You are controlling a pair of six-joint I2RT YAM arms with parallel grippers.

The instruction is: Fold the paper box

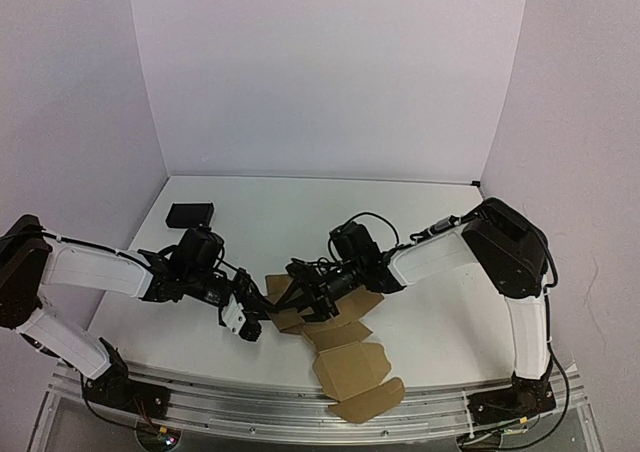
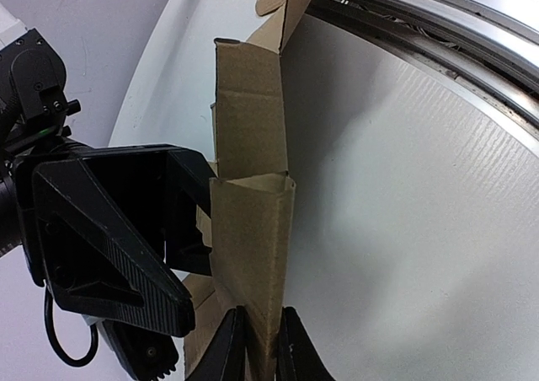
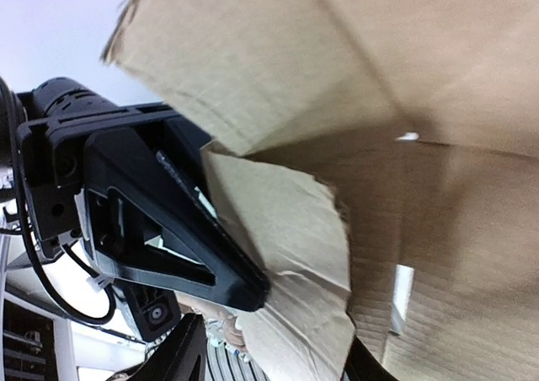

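The paper box (image 1: 345, 357) is a brown die-cut cardboard sheet, partly folded, lying between the arms and reaching the table's near edge. My left gripper (image 1: 252, 319) is at the sheet's left end. In the left wrist view its fingertips (image 2: 229, 347) are shut on a folded upright flap of the box (image 2: 251, 229). My right gripper (image 1: 305, 297) is over the sheet's far left part. In the right wrist view its fingers (image 3: 181, 357) stand wide apart with a creased flap (image 3: 286, 254) between them, and cardboard panels (image 3: 404, 69) fill the view.
A small black rectangular block (image 1: 190, 214) lies at the back left of the white table (image 1: 300, 212). Metal rails (image 1: 250, 397) run along the near edge. Each gripper's black body shows close in the other's wrist view, as the left wrist view shows (image 2: 109, 238). White walls enclose the table.
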